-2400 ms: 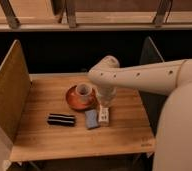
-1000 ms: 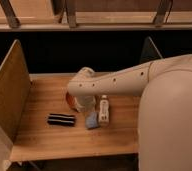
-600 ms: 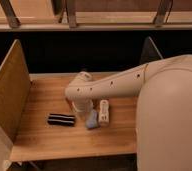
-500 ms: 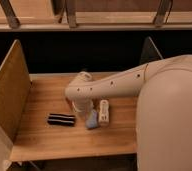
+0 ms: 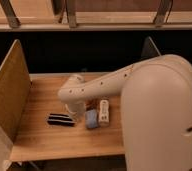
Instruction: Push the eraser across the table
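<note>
Stretching the arm leftward from lower right over the worktop, bending it down at mid-frame. Holding the claw low, just right of the eraser lying left of centre; not showing whether spread or pressed together. Overhanging a blue-grey block and white bottle just right.

table | eraser left | gripper beside | block, bottle right

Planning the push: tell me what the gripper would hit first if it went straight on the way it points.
The gripper points down, so probably the table, close beside the eraser; depth is unclear.
</note>
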